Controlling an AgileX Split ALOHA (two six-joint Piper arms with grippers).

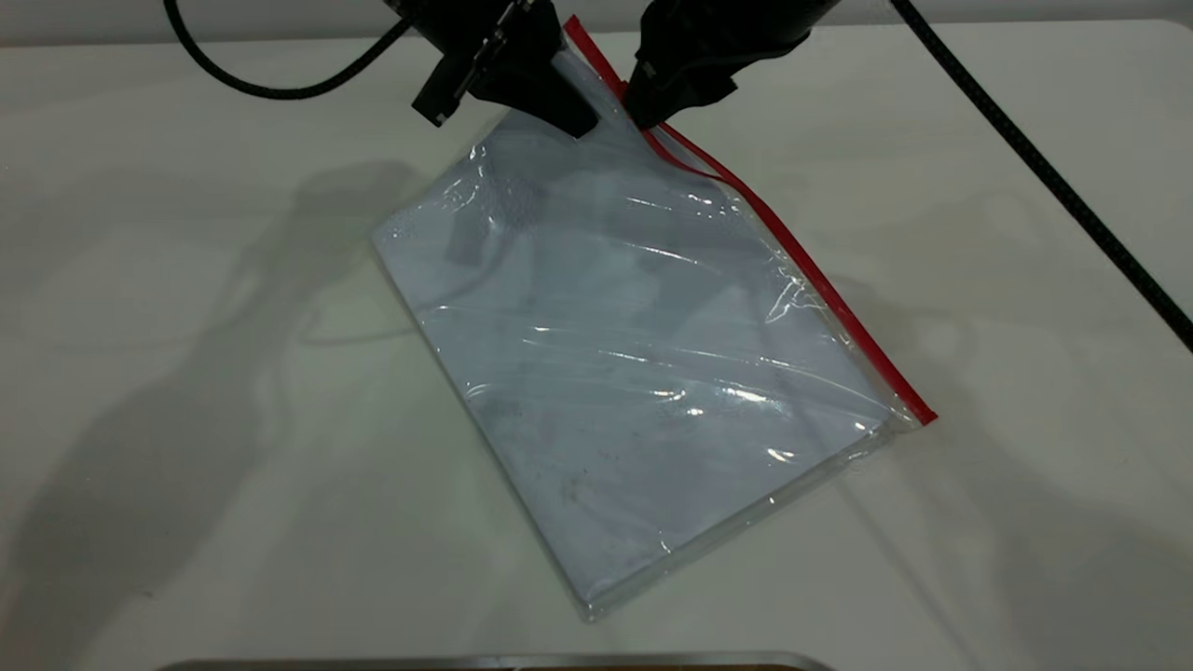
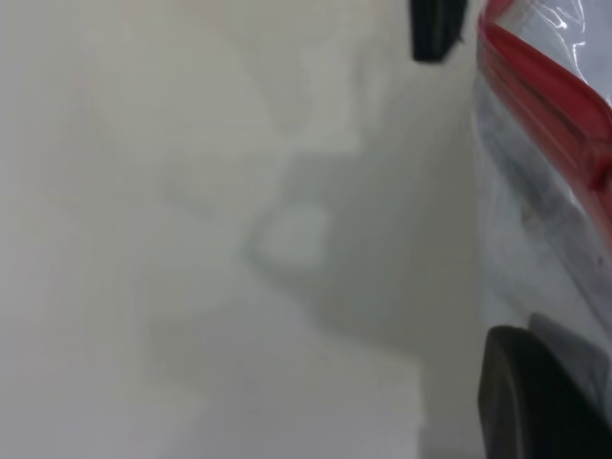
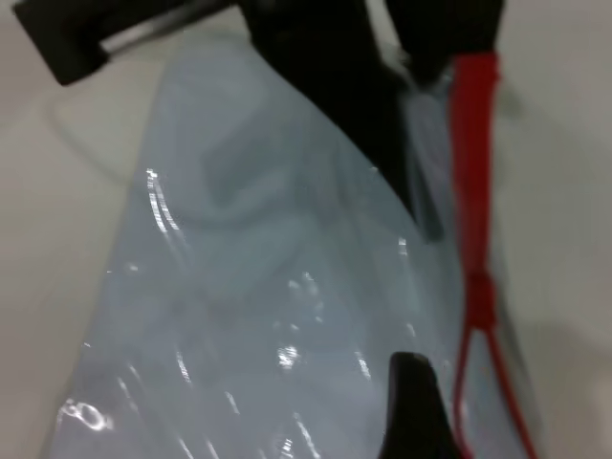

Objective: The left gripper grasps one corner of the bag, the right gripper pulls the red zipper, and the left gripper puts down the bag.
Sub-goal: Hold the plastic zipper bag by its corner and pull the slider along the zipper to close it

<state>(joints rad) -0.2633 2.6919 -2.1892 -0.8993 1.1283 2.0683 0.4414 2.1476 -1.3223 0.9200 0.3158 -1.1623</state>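
Pale, matte tabletop [image 1: 186, 373] fills the scene from edge to edge, crossed by my arms' shadows and black cables; on it the bag [image 1: 643, 373], a large clear pouch with a smudged white sheet inside, lies slantwise, its near end flat on the surface and its far end lifted toward my arms. Along its right-hand long edge runs the red zipper [image 1: 820, 280], shut over the lower stretch but parted into two thin red lines just below my right gripper. My left gripper [image 1: 559, 107] is clamped on the corner of the bag [image 1: 582, 47] where the red strip ends, holding it off the tabletop; my right gripper [image 1: 652, 116] sits on the strip just beside it, its tips at the red line, though they are still open, not yet pinched on the tiny slider. As I judge it, the pull step has not yet begun; most of the zipper's run lies ahead. What comes next calls for a firm pinch on the slider and a straight draw along the strip toward the far corner, my left keeping the corner taut against the tug; only afterwards can the bag be laid down.
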